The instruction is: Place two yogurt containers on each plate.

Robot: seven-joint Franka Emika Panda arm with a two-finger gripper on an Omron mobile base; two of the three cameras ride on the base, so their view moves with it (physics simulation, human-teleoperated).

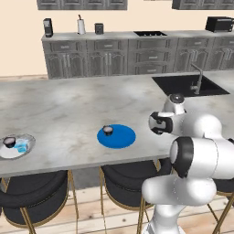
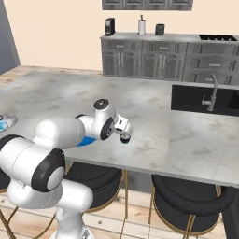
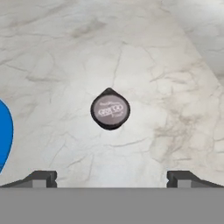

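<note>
In the hand view a dark round yogurt container [image 3: 110, 110] with a pale printed top stands on the marble counter. My gripper [image 3: 111, 178] hangs open straight above it, and its fingertips [image 3: 41, 178] are wide apart with nothing between them. To the cup's left lies the blue plate [image 1: 123, 139], which carries one dark yogurt container [image 1: 108, 130]. Far left, the white plate with a grey rim [image 1: 28, 138] holds a dark cup [image 1: 9, 141] and a light blue one [image 1: 20, 146].
A black sink [image 1: 187, 85] with a tap [image 1: 198, 77] is set into the counter at the back right. Dark bar stools [image 1: 128, 185] stand under the counter's near edge. My white arm [image 1: 201, 151] rises at the right of the left base view.
</note>
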